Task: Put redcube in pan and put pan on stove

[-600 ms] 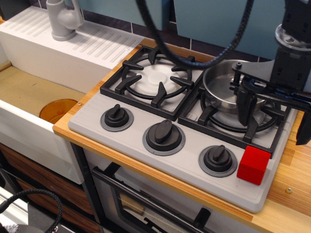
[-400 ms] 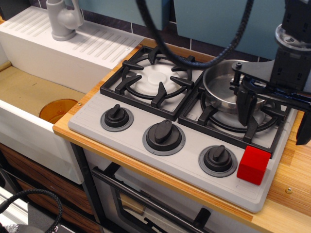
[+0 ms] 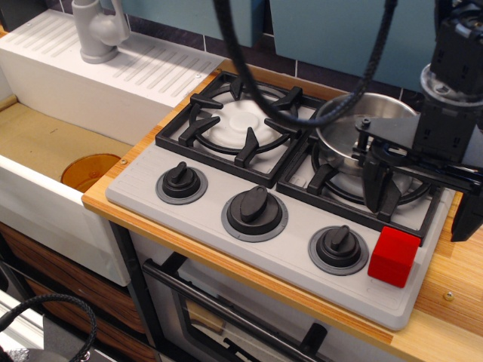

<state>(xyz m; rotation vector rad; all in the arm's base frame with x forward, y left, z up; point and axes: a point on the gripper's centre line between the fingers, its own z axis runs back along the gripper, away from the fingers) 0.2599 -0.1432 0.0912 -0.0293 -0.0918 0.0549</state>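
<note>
The redcube sits on the front right corner of the grey stove, right of the third knob. The shiny steel pan rests on the right burner grate, partly hidden by my arm. My gripper is open and empty, its black fingers spread wide. It hangs over the right burner's front edge, above and slightly behind the redcube. The left finger is over the grate, the right finger over the stove's right edge.
A black cable loops over the left burner. Three black knobs line the stove front. A white sink with a grey tap lies left. The wooden counter runs along the right.
My gripper has moved down and slightly toward the front, closer to the redcube. The cable has shifted with it. The redcube and the pan have not moved.
</note>
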